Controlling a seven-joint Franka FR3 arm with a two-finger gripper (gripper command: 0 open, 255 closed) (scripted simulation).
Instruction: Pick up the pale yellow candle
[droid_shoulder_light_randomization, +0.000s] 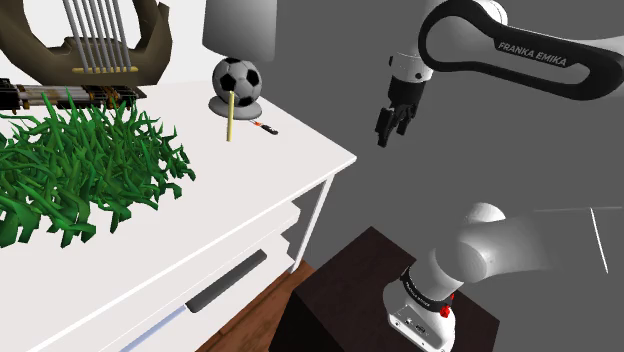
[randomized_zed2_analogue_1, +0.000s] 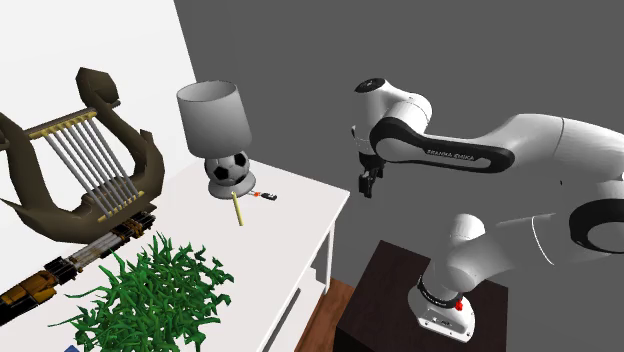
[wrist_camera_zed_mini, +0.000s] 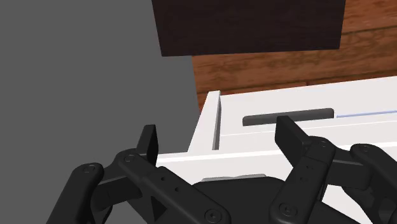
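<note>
While the tool (droid_shoulder_light_randomization: 390, 130) hangs released off the counter's (droid_shoulder_light_randomization: 270, 170) corner, candle (droid_shoulder_light_randomization: 229, 120) just beside lamp (droid_shoulder_light_randomization: 237, 80), well to shoulder view's left

soft, even light; the white cabinet (droid_shoulder_light_randomization: 285, 160) is brightest on top, slightly greyer down its front; the wall (droid_shoulder_light_randomization: 330, 60) beside it flat mid-grey

The white arm (droid_shoulder_light_randomization: 520, 52) stood up from its base and bent forward at the elbow, wrist pointing down. The black gripper (droid_shoulder_light_randomization: 385, 135) hung in mid-air, its two fingers (wrist_camera_zed_mini: 150, 141) standing apart.
</note>
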